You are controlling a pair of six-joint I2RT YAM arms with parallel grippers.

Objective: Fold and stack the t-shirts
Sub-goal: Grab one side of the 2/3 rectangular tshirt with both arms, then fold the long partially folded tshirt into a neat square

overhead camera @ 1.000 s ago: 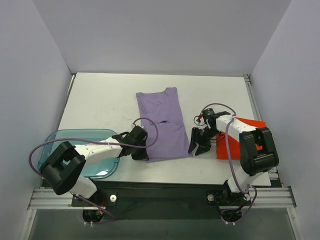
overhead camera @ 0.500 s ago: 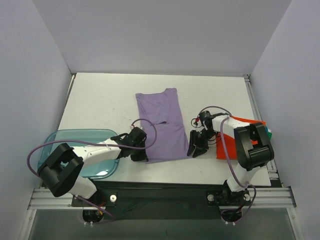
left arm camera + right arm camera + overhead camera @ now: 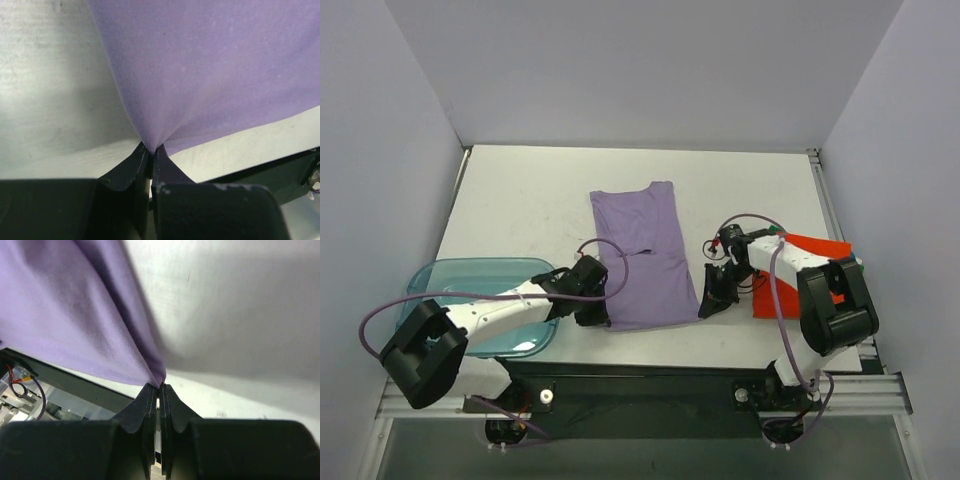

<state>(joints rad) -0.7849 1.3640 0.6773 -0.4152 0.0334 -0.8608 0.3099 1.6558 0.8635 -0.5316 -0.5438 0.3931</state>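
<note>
The right hand (image 3: 159,386) now clamps the near right corner of the lavender t-shirt (image 3: 645,250); the left hand (image 3: 149,149) pinches the near left, so the fold can likely start.

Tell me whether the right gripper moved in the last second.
Yes: right gripper slid slightly toward the near edge of the table, shutting on the lavender shirt.

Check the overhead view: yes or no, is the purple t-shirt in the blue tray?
No, the purple t-shirt lies on the table, right of the blue tray.
</note>
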